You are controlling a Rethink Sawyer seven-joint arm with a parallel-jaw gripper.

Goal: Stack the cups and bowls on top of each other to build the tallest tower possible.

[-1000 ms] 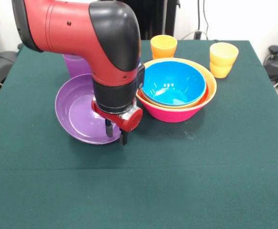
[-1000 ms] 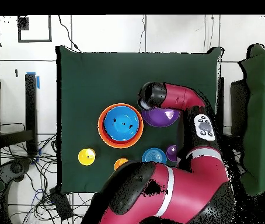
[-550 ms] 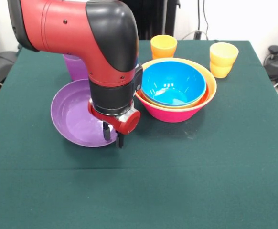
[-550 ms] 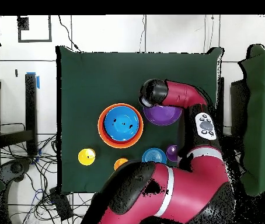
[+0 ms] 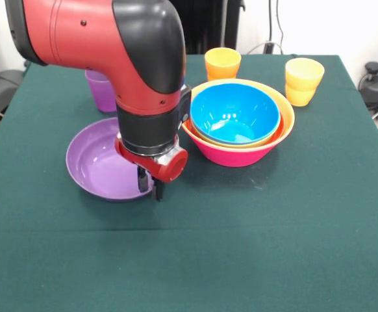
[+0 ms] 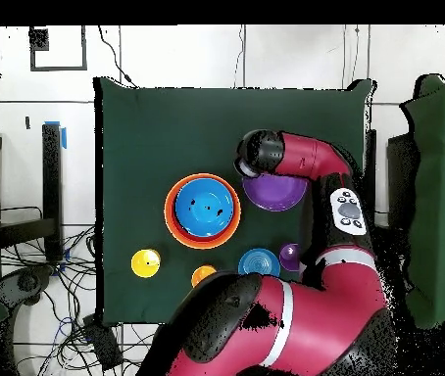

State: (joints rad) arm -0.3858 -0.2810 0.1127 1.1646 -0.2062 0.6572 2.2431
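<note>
Although the arm's red and black wrist covers part of it, the purple bowl (image 5: 98, 166) is seen resting on the green table (image 5: 273, 234), just beside the tower (image 5: 241, 123) and on its left in the front view. Its near rim, at the right, sits between the two dark fingers of the gripper (image 5: 149, 184), which are closing on that rim; one finger is inside the bowl, the other outside. The bowl is glossy, shallow and lies nearly level.

Seen from the front, the tower shows a pink bowl (image 5: 238, 155) outermost, an orange bowl (image 5: 286, 117) within it and a blue bowl (image 5: 234, 114) innermost; any further layers cannot be made out. From above, the tower (image 6: 202, 210) appears as a blue disc ringed in orange-red.

Partly hidden behind the arm, a purple cup (image 5: 100, 90) stands upright near the purple bowl's far side. An orange cup (image 5: 222, 63) and a yellow cup (image 5: 302, 81) stand upright beyond the tower, apart from it. A small blue bowl (image 6: 259, 262) shows only in the overhead view, at the arm's edge.
</note>
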